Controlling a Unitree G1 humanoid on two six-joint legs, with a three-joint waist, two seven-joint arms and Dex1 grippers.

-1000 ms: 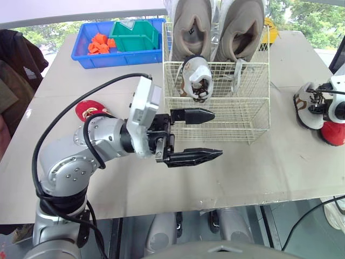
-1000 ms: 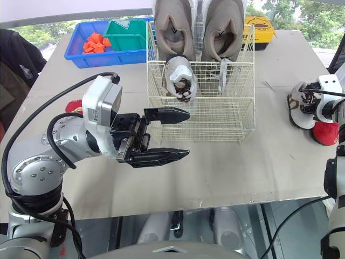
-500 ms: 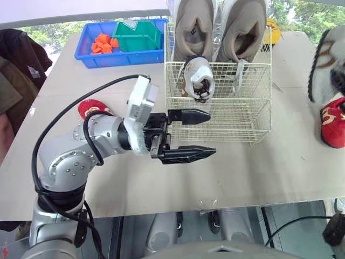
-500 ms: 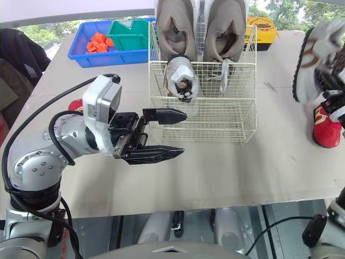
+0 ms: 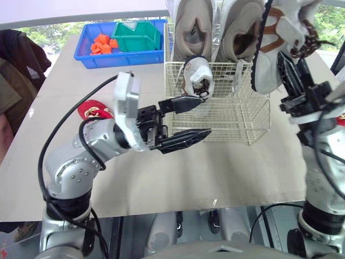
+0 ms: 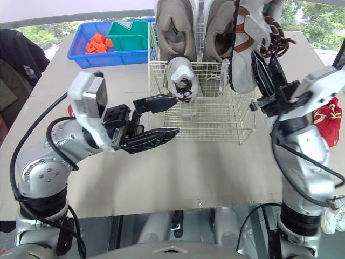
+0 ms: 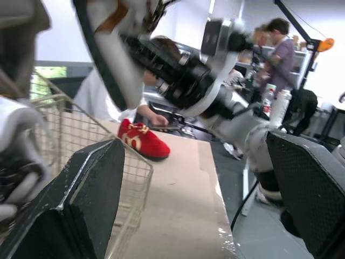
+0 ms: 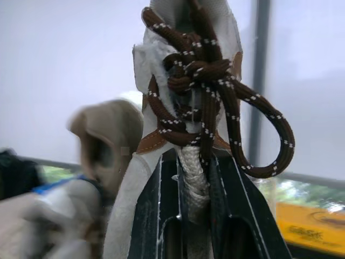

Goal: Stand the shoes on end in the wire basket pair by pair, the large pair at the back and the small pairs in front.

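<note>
While right pincer (image 5: 294, 70) clamps a white brown-laced shoe (image 5: 272, 48) above the right side of the wire basket (image 5: 232, 121), left pincer (image 5: 205, 116) gapes open before it; large pair (image 5: 194, 27) at back, small shoe (image 5: 197, 78) front-left

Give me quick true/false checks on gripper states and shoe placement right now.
1. The right gripper is shut on a white shoe with brown laces. True.
2. The left gripper holds a red shoe. False: it is open and empty, in front of the wire basket.
3. The large beige pair stands at the back of the wire basket. True.
4. The white shoe stands in the wire basket. False: it is held up in the air by the basket's right end.
</note>
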